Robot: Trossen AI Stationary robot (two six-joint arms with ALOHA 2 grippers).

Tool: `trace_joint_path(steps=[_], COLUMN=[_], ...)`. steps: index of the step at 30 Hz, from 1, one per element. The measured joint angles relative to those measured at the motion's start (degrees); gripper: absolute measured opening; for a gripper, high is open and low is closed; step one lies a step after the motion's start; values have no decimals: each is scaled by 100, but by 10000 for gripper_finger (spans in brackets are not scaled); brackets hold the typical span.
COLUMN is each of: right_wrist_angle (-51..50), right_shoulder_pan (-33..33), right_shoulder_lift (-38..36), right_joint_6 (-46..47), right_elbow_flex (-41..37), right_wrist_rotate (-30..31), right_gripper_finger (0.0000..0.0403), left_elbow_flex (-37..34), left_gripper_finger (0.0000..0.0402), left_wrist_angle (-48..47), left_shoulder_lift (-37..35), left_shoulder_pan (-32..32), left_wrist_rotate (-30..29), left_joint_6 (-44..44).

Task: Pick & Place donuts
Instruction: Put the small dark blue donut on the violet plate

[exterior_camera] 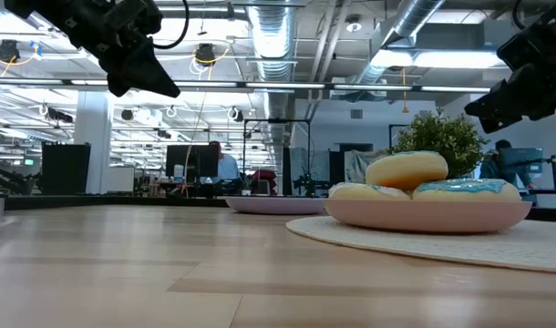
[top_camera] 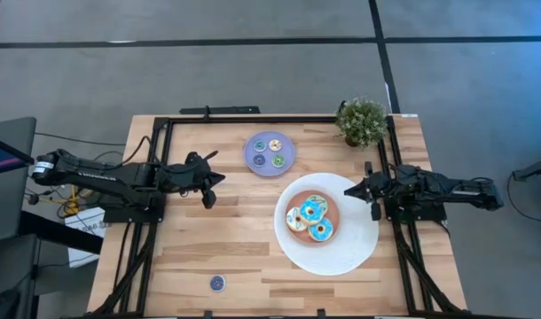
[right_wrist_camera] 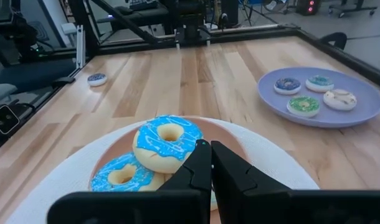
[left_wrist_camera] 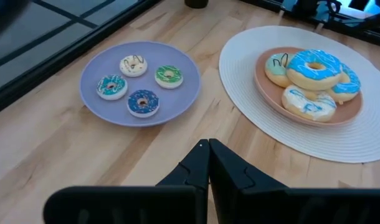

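Four large donuts are heaped on the pink plate on the white placemat, just inward of my right gripper, whose fingers are pressed together and hang over the placemat's rim. That pile lies straight ahead of it, the top blue donut nearest. My left gripper, also closed and holding nothing, waits well apart across the table, nearer the lavender plate with four tiny donuts. One stray tiny donut sits alone by the front edge, on my left arm's side.
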Motion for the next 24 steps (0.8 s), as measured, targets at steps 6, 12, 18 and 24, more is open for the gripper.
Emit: trace_joint_path(steps=[6,12,18,24], right_wrist_angle=[-69,-78,-70,173], right_shoulder_pan=[52,81,81,81], right_shoulder_lift=[0,0,2,2], right_joint_6=[102,98,-30,495], right_elbow_flex=[7,7,11,-11], right_wrist_rotate=[-99,-108,-107,-107], right_gripper_finger=[0,0,0,0], left_elbow_flex=[0,0,0,0], left_gripper_finger=[0,0,1,53], left_wrist_angle=[0,-2,4,-15], left_shoulder_lift=[0,0,0,306], left_shoulder_pan=[0,0,0,-2], left_wrist_rotate=[7,28,114,1032], left_joint_6=[-101,-101,-101,37])
